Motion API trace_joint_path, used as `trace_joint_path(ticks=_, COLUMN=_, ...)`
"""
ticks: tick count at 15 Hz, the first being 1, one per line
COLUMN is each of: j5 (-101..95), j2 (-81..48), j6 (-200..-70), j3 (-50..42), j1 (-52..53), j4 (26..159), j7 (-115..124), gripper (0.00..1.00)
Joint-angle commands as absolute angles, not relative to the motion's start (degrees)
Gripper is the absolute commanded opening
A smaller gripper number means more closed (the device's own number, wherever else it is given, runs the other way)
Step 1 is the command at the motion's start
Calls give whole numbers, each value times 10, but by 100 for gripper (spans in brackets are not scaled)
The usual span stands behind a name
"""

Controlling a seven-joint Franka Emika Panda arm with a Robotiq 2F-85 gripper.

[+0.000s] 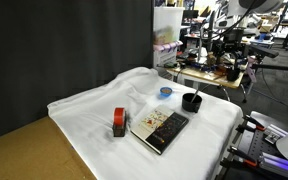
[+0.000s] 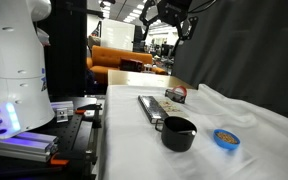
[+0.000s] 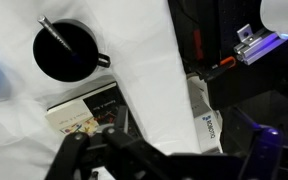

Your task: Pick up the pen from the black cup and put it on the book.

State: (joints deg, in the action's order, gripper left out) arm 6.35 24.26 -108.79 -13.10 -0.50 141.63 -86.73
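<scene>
The black cup [image 3: 66,52] stands on the white cloth with the pen [image 3: 56,35] leaning inside it. The cup also shows in both exterior views [image 1: 191,101] [image 2: 178,132]. The book [image 3: 89,112] lies flat beside the cup and is seen in both exterior views [image 1: 159,128] [image 2: 152,108]. My gripper [image 3: 169,145] hangs high above the table edge, well away from the cup, with its fingers spread wide and nothing between them. It shows near the top of an exterior view [image 2: 184,26].
A small blue bowl [image 1: 165,92] [image 2: 225,138] lies near the cup. A red-and-black block [image 1: 119,122] [image 2: 176,94] stands past the book. The white cloth [image 1: 94,105] covers the table. Lab benches and equipment stand beyond the table's edge.
</scene>
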Motion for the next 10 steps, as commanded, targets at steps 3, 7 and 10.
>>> trace_joint_path(ticks=3, j5=58, j2=241, j6=-1095, j3=-124, j1=-11, j4=1420, j7=-868, gripper=100)
trace_joint_path(ticks=7, j5=56, j2=237, j6=-1099, j3=-130, j1=-12, j4=1430, j7=-882, gripper=100)
trace_joint_path(ticks=10, j5=44, j2=231, j6=-1107, j3=-130, j1=-14, j4=1439, j7=-887, gripper=100)
